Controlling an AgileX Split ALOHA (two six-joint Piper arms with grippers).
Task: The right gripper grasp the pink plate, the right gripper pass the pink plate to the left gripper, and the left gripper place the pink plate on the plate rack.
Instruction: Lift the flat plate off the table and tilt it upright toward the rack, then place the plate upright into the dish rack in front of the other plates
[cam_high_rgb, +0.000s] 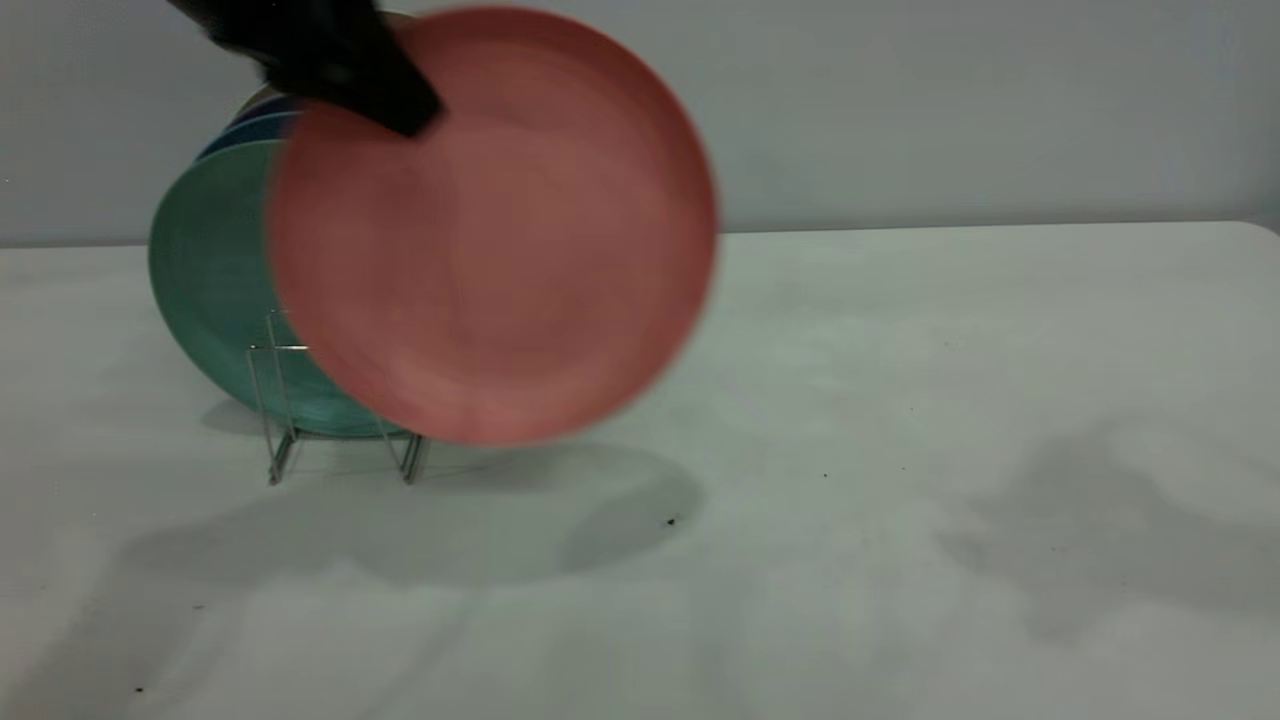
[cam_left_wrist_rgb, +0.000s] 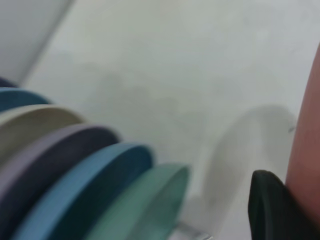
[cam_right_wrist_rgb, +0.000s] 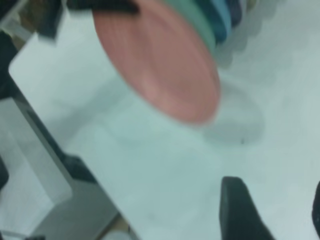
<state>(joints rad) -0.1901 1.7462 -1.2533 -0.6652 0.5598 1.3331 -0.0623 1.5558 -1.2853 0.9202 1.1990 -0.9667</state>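
Observation:
The pink plate (cam_high_rgb: 500, 230) hangs nearly upright in the air, just in front of and to the right of the plate rack (cam_high_rgb: 280, 430). My left gripper (cam_high_rgb: 405, 115) is shut on the plate's upper left rim. In the left wrist view one black finger (cam_left_wrist_rgb: 270, 205) presses against the pink plate (cam_left_wrist_rgb: 307, 140). The plate's lower edge is a little above the table. My right gripper (cam_right_wrist_rgb: 275, 210) is open and empty over bare table, away from the pink plate (cam_right_wrist_rgb: 160, 65). It is out of the exterior view.
A teal-green plate (cam_high_rgb: 210, 280) stands behind the rack's empty front slot, with blue, purple and cream plates (cam_left_wrist_rgb: 60, 165) behind it. The white table (cam_high_rgb: 900, 450) stretches to the right. The table's edge and a frame (cam_right_wrist_rgb: 45, 150) show in the right wrist view.

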